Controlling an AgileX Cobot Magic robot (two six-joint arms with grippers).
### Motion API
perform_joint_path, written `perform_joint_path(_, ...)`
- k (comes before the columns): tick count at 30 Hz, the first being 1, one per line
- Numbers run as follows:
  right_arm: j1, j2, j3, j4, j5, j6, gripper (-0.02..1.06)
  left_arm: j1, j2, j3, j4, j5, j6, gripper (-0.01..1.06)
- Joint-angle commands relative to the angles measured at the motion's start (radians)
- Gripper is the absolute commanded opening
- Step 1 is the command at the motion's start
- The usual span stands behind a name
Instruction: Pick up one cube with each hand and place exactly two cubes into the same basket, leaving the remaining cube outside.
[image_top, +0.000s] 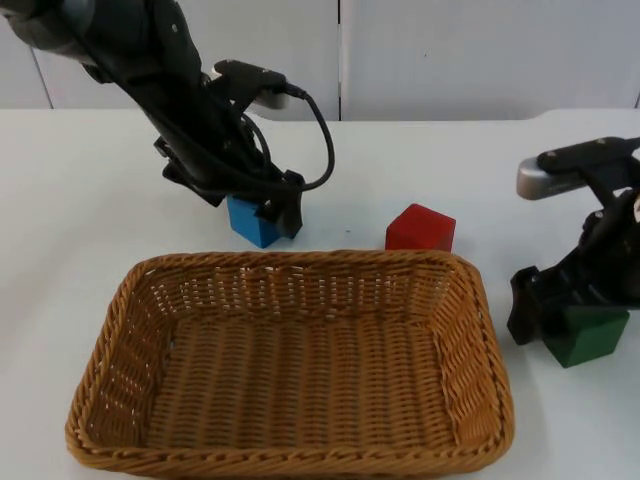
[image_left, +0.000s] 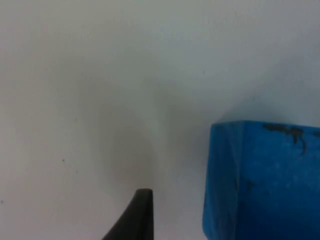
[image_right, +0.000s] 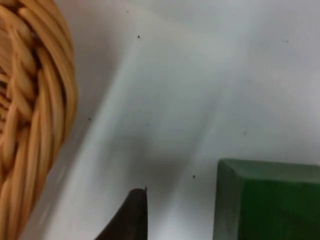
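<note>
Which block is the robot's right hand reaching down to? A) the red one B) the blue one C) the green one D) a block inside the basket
C: the right gripper is down at the green cube beside the basket, while the left gripper is at the blue cube and the red cube sits alone.

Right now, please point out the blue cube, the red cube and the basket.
blue cube (image_top: 250, 222): top view, on its front face.
red cube (image_top: 419, 229): top view, on its front face.
basket (image_top: 300, 259): top view, on its far rim.
</note>
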Motion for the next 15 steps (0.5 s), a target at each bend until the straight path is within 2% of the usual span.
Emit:
perform_joint_path(1,-0.005,0.011,-0.004,-0.007,-0.03,0.003,1.05,-0.005,0.003,-0.007,0.004,-0.017,-0.008,1.05)
perform_joint_path(11,-0.005,0.018,-0.004,-0.007,-0.054,0.003,1.05,-0.005,0.022,-0.007,0.004,-0.024,-0.008,1.05)
perform_joint_path(15,-0.005,0.018,-0.004,-0.007,-0.049,0.003,1.0,-0.005,0.022,-0.007,0.004,-0.024,-0.008,1.05)
